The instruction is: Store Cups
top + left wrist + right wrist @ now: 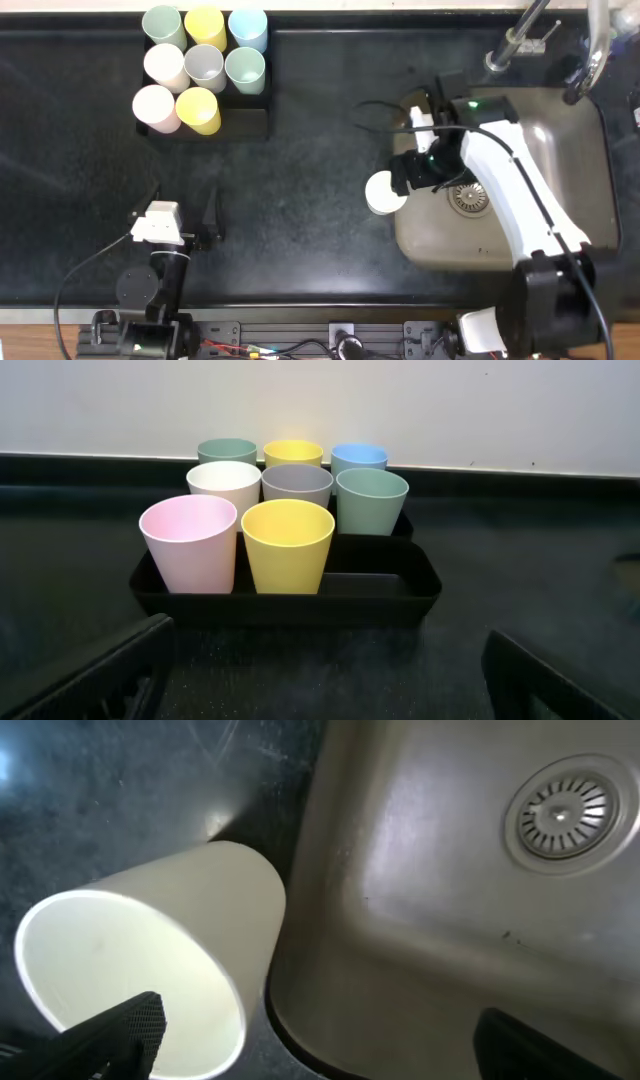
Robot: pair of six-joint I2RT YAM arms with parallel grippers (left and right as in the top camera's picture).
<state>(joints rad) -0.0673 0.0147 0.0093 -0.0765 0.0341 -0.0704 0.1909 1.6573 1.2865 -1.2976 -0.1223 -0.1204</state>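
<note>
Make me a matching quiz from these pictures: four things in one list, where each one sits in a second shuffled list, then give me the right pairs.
Things:
1. pink cup
2. blue cup
3. white cup
4. drain

Places:
A. in the floor of the sink
B. tray row nearest the left gripper
C. tray row farthest from the left gripper
D. on the counter, right by the sink's edge

Pairs: 1-B, 2-C, 3-D, 4-A
</note>
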